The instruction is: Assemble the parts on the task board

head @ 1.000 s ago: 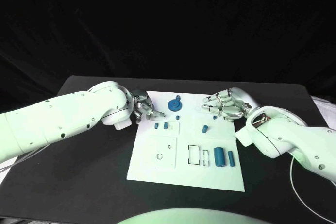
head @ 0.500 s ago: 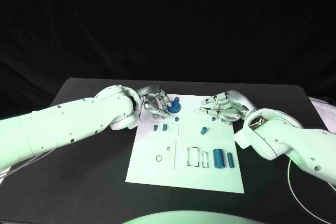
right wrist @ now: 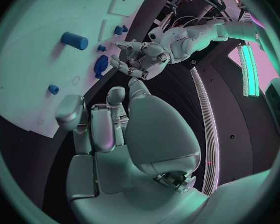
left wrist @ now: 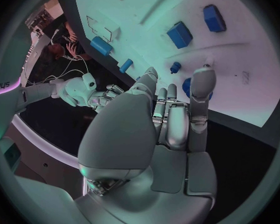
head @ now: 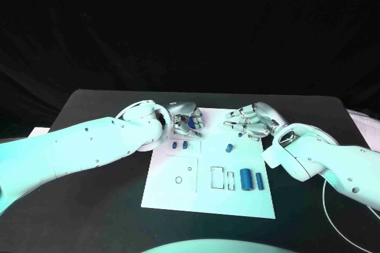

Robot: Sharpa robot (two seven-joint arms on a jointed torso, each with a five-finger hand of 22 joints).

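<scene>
White flat task board point(head: 210, 187), several blue cylinders point(head: 252, 179) on it, both robot hands above its far edge, left robot hand point(head: 186, 121) and right robot hand point(head: 252, 120) fingers apart, holding nothing

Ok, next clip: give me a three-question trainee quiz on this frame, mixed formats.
1. True or false: the left hand hovers over the far end of the task board.
2. Which hand holds a part? A. left B. right C. neither
3. Fill in: the large blue cylinder lies on the board's ____ side, toward the robot's right arm.

Key: 1 true. 2 C; the right hand also has its fingers apart, holding nothing. 3 right.
</scene>
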